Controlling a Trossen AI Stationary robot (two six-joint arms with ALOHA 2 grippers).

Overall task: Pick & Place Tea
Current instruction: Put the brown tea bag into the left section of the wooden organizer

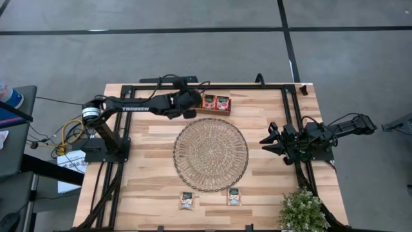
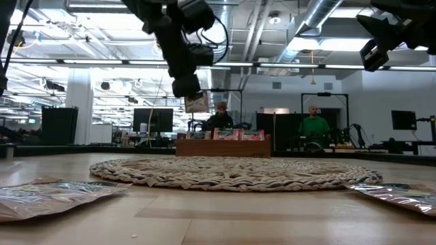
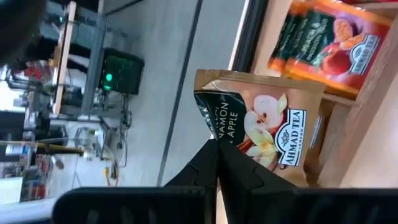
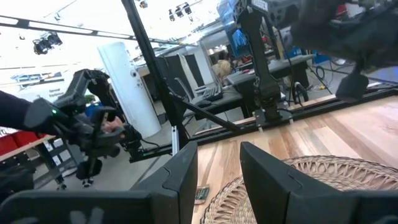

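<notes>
High view: left gripper (image 1: 192, 103) sits at the far edge of the table (image 1: 154, 135), just beside the wooden tray (image 1: 216, 111) that holds red-orange sachets (image 1: 215, 102). Right gripper (image 1: 269, 140) rests near the right edge, well apart from the round woven mat (image 1: 210, 154), with bare wood between them. Two beige sachets (image 1: 187, 201) lie on the near strip of table, between mat and front edge; a potted plant (image 1: 301, 210) stands at the near right corner.

Low view: left gripper (image 2: 186, 86) hangs above the tray's left end with a sachet (image 2: 196, 103) dangling from it. Air under it is open.

Left wrist view: fingers (image 3: 208, 163) pinched together on the corner of a beige apple-cinnamon sachet (image 3: 264, 127); red sachets stand in the tray beyond.

Right wrist view: right gripper (image 4: 217, 171) has its fingers parted, nothing between them, facing the mat's rim.
</notes>
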